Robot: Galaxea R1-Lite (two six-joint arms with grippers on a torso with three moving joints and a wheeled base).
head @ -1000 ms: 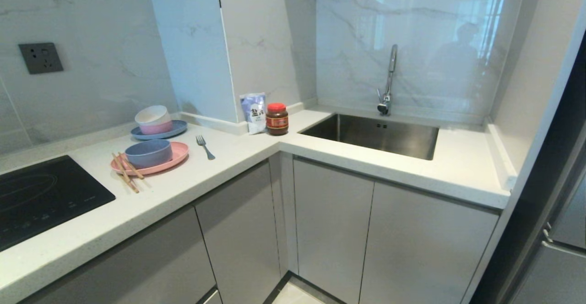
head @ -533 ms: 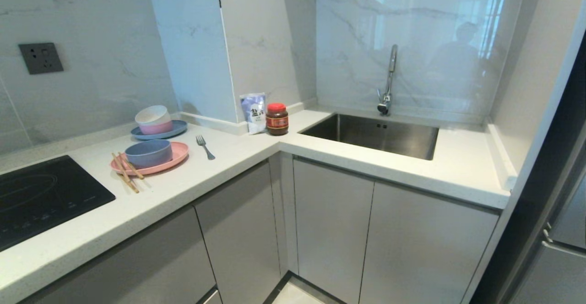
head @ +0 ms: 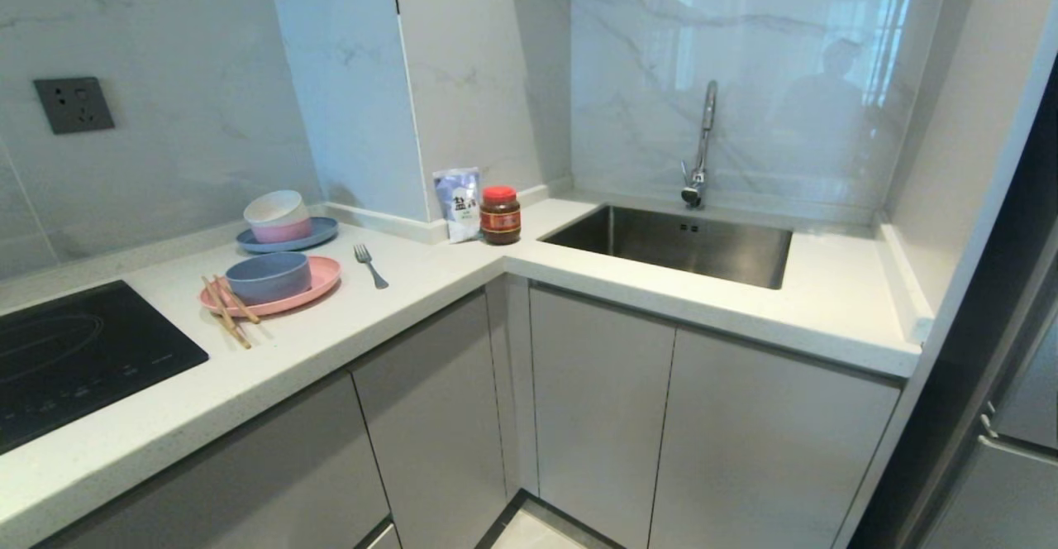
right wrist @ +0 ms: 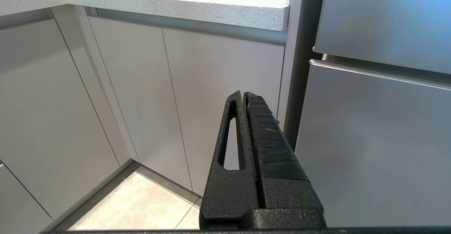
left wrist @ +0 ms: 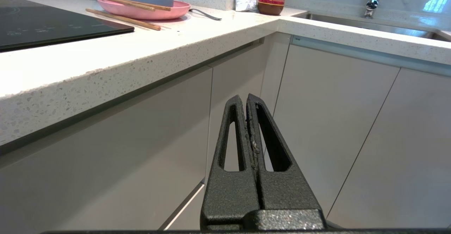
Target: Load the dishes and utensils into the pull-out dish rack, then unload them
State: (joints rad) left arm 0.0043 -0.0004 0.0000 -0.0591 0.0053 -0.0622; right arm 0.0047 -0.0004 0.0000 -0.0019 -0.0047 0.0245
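The left gripper (left wrist: 245,98) is clenched with its fingers pressed together on nothing, parked below the countertop (head: 463,284) edge and facing the pale grey cabinet fronts (left wrist: 141,121). The right gripper (right wrist: 243,94) is likewise clenched and empty, parked low before the cabinet doors under the sink (head: 678,243), with a steel refrigerator front (right wrist: 380,121) just beside it. Neither gripper appears in the head view. No dish rack is visible; all cabinet fronts are closed. On the left run of the countertop, near the cooktop (head: 74,350), the pink plate (head: 318,280) lies flat with the blue-grey bowl (head: 269,274) standing on it. The chopsticks (head: 225,317) lie across the plate's near-left rim, their ends on the countertop. The fork (head: 370,264) lies on the countertop just beside the plate, toward the inner corner. Behind the plate, against the wall, a blue plate (head: 318,235) carries two stacked bowls (head: 277,214). A salt bag (head: 457,202) and a red-lidded jar (head: 500,214) stand at the inner corner, beside the sink. The faucet (head: 702,144) rises behind the sink.
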